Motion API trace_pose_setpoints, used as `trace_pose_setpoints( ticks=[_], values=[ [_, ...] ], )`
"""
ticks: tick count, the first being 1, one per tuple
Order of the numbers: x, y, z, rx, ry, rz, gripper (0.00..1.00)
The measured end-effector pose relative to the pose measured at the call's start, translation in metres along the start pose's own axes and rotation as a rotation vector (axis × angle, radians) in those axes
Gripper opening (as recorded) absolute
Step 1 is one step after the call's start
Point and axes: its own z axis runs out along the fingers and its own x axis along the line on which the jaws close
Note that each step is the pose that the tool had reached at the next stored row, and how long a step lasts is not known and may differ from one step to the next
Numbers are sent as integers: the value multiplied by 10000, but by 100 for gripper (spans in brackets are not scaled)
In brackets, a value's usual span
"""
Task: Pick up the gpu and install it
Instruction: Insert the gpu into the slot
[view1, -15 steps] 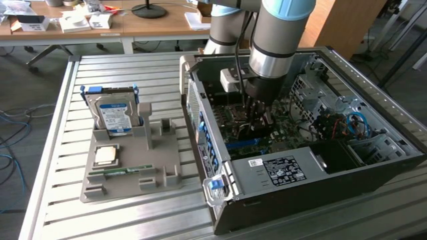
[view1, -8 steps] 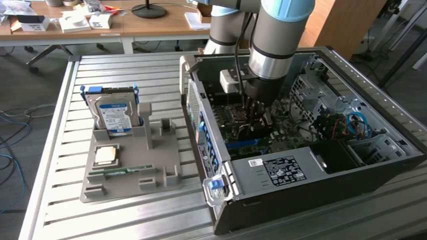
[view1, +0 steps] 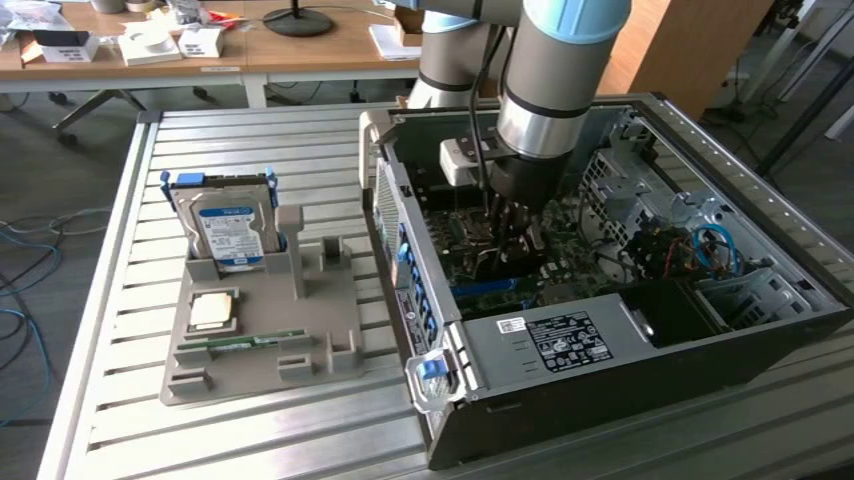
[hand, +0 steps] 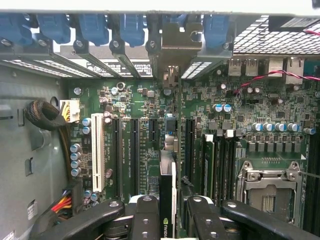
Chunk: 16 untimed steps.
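Our jaws pinch the gpu (hand: 166, 200) edge-on above the motherboard (hand: 150, 115) inside the open case (view1: 747, 300), and we judge any tilt or offset from its slot could jam the connector.

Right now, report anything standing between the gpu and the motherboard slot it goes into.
Nothing visible does. The gripper holds the gpu edge-on over the motherboard, and the slots along its line look bare. The braided cable bundle lies well off to one side.
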Motion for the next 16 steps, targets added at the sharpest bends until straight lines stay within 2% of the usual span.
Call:
trace_pose_setpoints(
  ticks=[3,16],
  values=[
    [0,-2,0,-19,0,0,26],
    [0,-10,5,-20,1,17,26]
  ],
)
